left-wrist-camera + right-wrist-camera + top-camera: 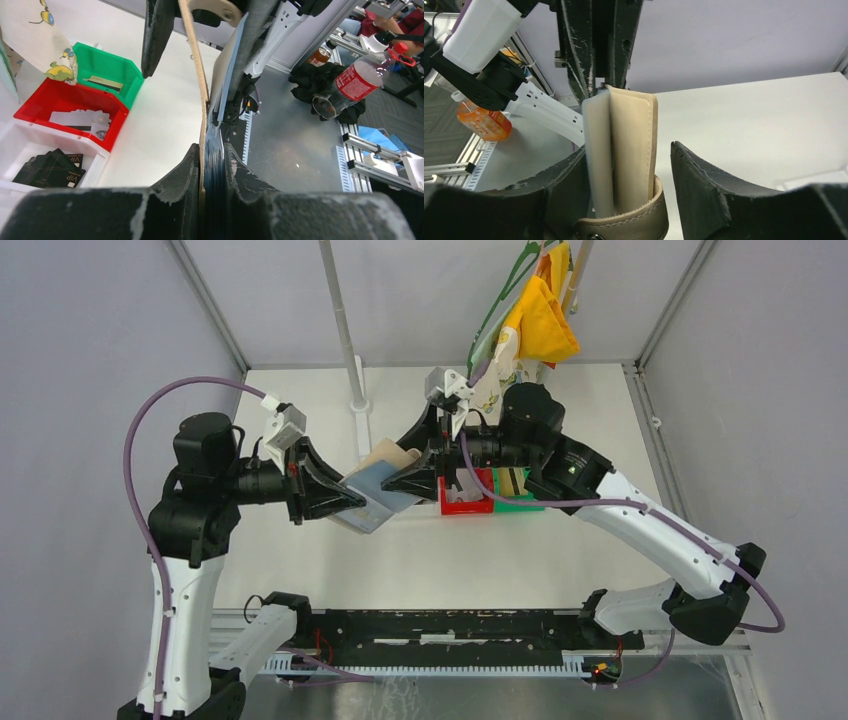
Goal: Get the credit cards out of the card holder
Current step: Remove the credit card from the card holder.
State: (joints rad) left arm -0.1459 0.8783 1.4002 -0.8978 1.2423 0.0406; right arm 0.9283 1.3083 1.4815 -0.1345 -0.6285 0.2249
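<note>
The card holder (380,490), tan with a pale blue-grey panel, hangs in the air between both arms. My left gripper (345,502) is shut on its near end; in the left wrist view the fingers (187,165) press the tan and blue layers (200,85) together. My right gripper (420,472) stands open around the far end. In the right wrist view the holder (624,145) rests against one finger, with a gap to the other finger (694,170). Its strap (634,222) loops across the bottom. Pale grey credit cards (80,119) lie in a red bin (37,100).
A green bin (107,67) holds a tan card and a white tray (15,145) holds black cards (50,170), both beside the red bin (465,505). A white post (345,340) stands behind. Yellow cloth (540,320) hangs at the back right.
</note>
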